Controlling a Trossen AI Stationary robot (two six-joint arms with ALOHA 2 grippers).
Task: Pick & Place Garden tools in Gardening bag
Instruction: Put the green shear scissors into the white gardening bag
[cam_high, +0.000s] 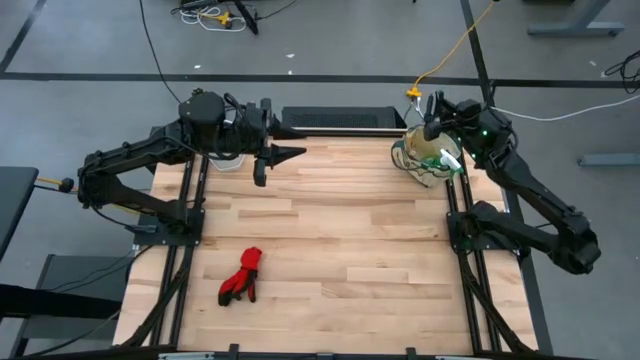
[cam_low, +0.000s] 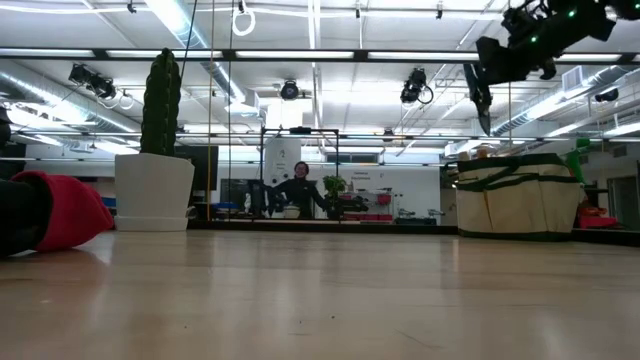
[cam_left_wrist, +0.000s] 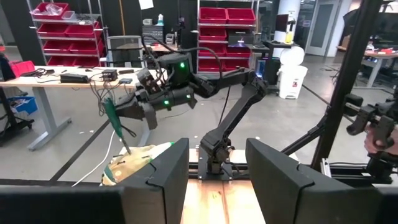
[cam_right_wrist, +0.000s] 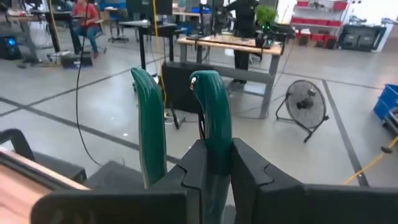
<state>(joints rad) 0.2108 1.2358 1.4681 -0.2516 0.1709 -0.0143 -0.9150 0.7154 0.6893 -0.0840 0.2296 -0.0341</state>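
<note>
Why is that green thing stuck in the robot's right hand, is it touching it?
Touching. The right wrist view shows the right gripper with its dark fingers pressed against one green handle, pinching it between them; the other handle stands free beside it.

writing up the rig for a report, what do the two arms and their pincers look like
Both arms are matte black, built of chunky jointed segments on black frame rails along the table edges. The left pincer ends in two flat, blocky dark fingers. The right pincer has the same dark fingers. Small green indicator lights glow on the right arm's wrist, and black cables loop along its links.
</note>
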